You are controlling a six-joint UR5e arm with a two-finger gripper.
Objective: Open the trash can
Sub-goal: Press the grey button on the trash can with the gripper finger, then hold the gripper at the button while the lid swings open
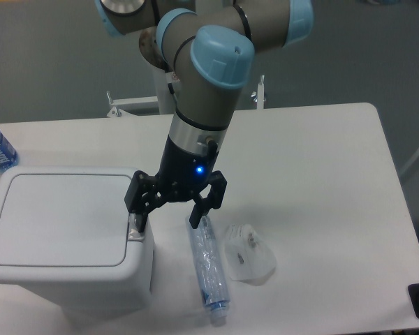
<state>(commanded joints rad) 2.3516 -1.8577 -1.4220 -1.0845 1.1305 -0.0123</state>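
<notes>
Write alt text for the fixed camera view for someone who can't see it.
A robot arm's open gripper hangs with one finger over the grey latch of a closed white trash can on a white table. A crushed plastic bottle and a clear wrapper lie beside it.
</notes>
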